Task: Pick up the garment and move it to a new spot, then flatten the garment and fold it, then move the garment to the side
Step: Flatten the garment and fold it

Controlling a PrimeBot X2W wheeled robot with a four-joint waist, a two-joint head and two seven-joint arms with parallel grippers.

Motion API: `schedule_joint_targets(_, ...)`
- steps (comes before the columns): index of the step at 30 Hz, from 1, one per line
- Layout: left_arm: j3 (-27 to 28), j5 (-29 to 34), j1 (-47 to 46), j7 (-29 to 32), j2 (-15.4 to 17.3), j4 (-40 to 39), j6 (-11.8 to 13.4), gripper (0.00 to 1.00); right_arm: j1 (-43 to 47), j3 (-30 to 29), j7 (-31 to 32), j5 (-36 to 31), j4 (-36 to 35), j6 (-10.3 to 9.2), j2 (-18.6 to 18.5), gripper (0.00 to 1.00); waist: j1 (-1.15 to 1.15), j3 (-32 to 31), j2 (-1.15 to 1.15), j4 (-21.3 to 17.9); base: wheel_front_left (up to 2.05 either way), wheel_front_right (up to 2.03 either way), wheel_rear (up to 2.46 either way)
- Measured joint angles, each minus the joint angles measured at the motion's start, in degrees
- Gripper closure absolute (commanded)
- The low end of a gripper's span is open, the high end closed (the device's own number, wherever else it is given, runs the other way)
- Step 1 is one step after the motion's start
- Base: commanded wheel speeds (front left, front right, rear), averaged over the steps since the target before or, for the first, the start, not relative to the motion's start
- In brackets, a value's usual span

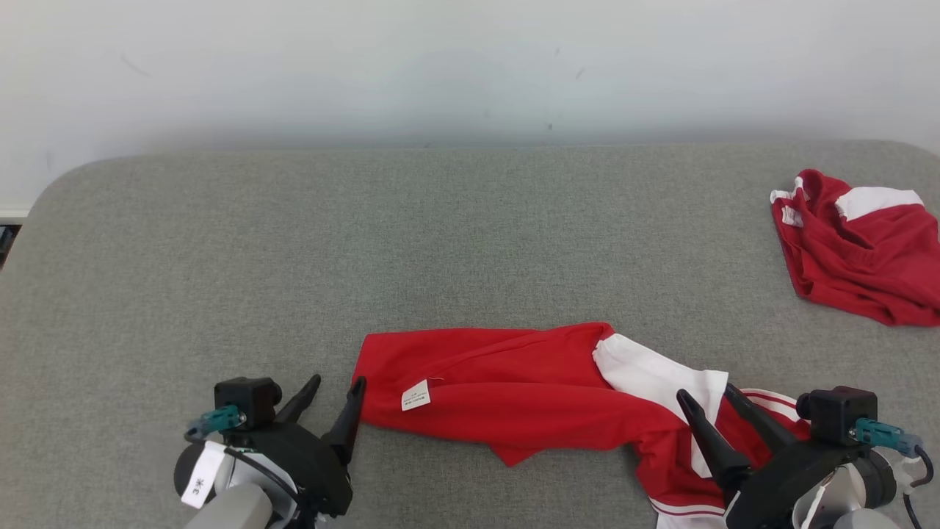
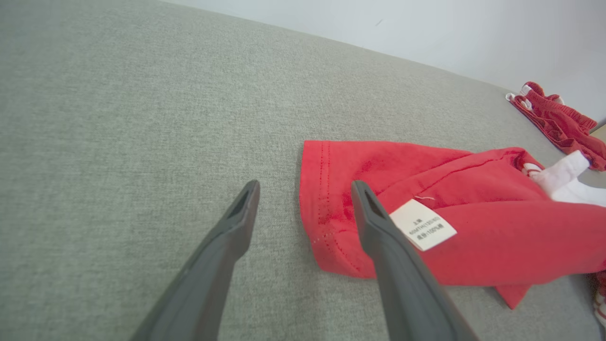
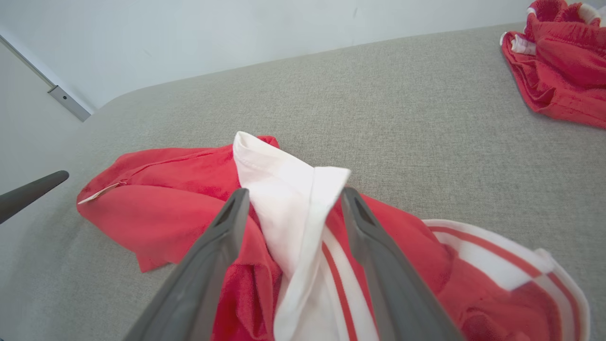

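Observation:
A red garment with white panels and a white label lies stretched along the near part of the grey table. My left gripper is open at the garment's left hem, its right finger over the hem edge and its left finger over bare table. My right gripper stands open over the garment's right end, its fingers astride a white fold. Neither gripper holds any cloth.
A second red and white garment lies bunched at the table's far right edge. A pale wall rises behind the table. The table's left rounded corner drops off to a dark floor strip.

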Motion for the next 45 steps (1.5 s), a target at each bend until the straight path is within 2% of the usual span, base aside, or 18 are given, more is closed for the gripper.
schedule_joint_targets(8,-1.4,0.9,0.5,0.0,-0.8,-0.3,0.0,0.00,-0.3,-0.1,0.5,-0.5,0.7,-1.41,0.2,0.00,0.01,1.2,0.00,-0.4,0.00,0.00,0.00)
schedule_joint_targets(19,-1.3,1.3,0.3,0.2,-1.7,2.1,0.0,0.00,-2.7,0.9,1.0,-1.4,1.6,-1.53,0.6,0.00,0.01,1.9,0.00,-0.8,0.00,0.00,0.00)
schedule_joint_targets(20,-1.4,1.3,0.3,0.5,-1.7,2.3,0.0,0.31,-2.9,0.9,1.0,-1.4,1.7,-1.53,0.7,0.00,0.01,1.9,0.00,-0.9,0.00,0.00,0.00)
schedule_joint_targets(21,-1.4,1.3,0.3,0.7,-1.8,2.5,0.0,0.89,-3.0,0.9,1.0,-1.4,1.8,-1.53,0.7,0.00,0.01,1.9,0.01,-1.0,0.00,0.00,0.00)
schedule_joint_targets(22,-1.4,1.3,0.3,0.7,-2.0,2.6,0.0,1.00,-3.0,0.9,1.0,-1.4,2.1,-1.53,0.7,0.53,0.01,1.9,0.00,-1.0,0.00,0.00,0.00)
schedule_joint_targets(24,-1.7,1.3,0.1,0.8,-2.4,3.2,0.0,1.00,-3.2,1.2,1.0,-1.5,2.5,-1.54,0.6,1.00,0.01,1.9,0.00,-1.1,0.00,0.00,0.00)
schedule_joint_targets(33,-1.8,1.3,0.1,1.2,-3.2,4.2,-0.5,1.00,-3.5,1.8,1.0,-2.4,3.1,-1.78,0.7,1.00,0.00,1.2,0.00,-0.7,0.00,0.00,0.00)
schedule_joint_targets(39,0.2,0.1,-0.8,1.1,-2.4,3.3,-0.5,1.00,-4.6,-1.3,-0.7,-2.0,2.7,-1.79,0.5,1.00,0.00,0.9,0.00,-0.4,0.00,0.00,0.00)
schedule_joint_targets(45,2.2,0.0,-3.5,0.6,2.3,0.6,-0.6,1.00,-8.5,-5.6,-1.2,-1.6,2.1,-1.94,-5.1,1.00,0.00,0.5,0.00,-0.2,0.00,0.00,0.00)
